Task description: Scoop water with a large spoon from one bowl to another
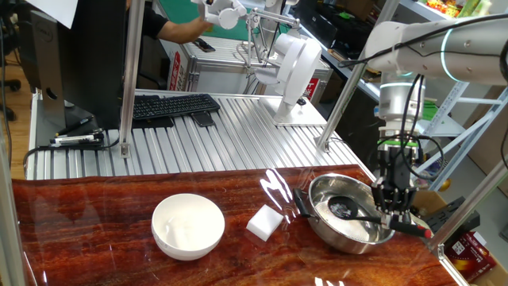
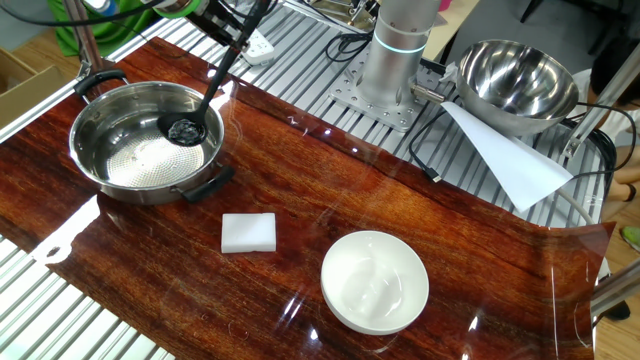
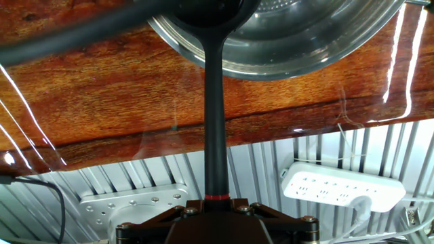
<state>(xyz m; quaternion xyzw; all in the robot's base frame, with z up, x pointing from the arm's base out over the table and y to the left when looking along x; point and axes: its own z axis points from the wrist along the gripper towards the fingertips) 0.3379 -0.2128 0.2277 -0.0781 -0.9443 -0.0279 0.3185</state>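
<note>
Ladle [image 2: 187, 130] cup sits low inside steel bowl [image 1: 329, 226], ahead of and below gripper [image 1: 394, 208], which is clamped on handle end nr red mark [image 3: 217, 198]. Handle long, thin, stiff; grip that far back probably means a long lever, so a loaded cup may sway. Water only a faint sheen; likely sloshes if tilted, keep cup level. White bowl [image 1: 188, 226] well off to gripper's side, white block [image 1: 264, 222] between the two bowls.

Ladle [image 2: 188, 130]: black, tilted, cup inside steel bowl [image 2: 120, 180], upper left of the other fixed view. White bowl [image 2: 375, 281]: upright, lower centre-right, well apart.
</note>
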